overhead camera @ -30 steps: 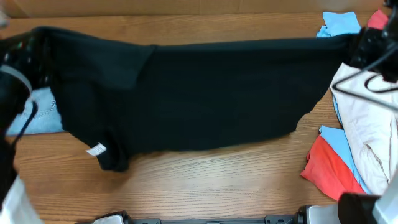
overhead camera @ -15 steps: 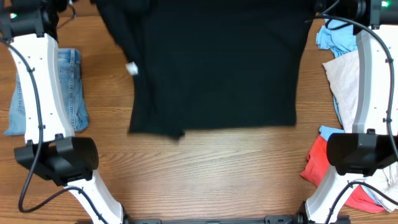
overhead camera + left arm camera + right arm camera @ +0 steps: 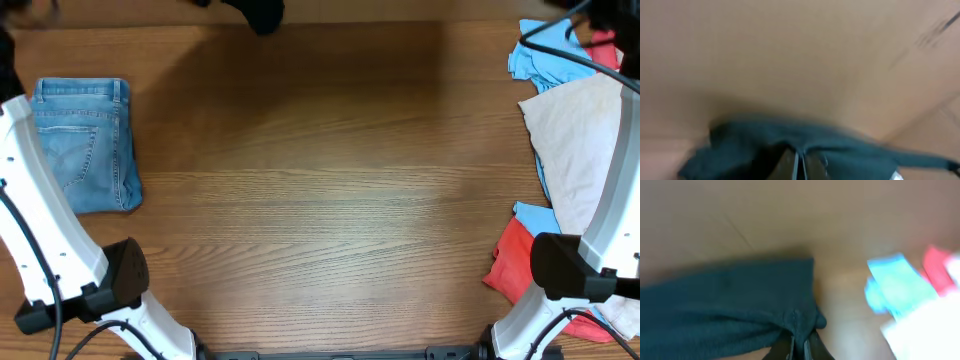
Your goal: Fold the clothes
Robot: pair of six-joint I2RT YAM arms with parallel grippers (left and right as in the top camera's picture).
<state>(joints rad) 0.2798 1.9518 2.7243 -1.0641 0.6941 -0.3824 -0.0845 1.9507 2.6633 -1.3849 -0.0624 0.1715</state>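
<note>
Folded blue denim jeans (image 3: 85, 145) lie left, a heap of cream, light-blue and coral garments (image 3: 580, 150) right, while both arms stretch to the wooden table's (image 3: 330, 200) far edge, left gripper (image 3: 796, 167) and right gripper (image 3: 799, 349) each clamped on the soft black T-shirt (image 3: 725, 310).

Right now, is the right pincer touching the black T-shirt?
Touching. The right wrist view shows the right pincer closed on a bunched edge of the black T-shirt, with the fabric gathered where it grips.

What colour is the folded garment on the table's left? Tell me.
The folded garment is light blue denim; overhead view.
</note>
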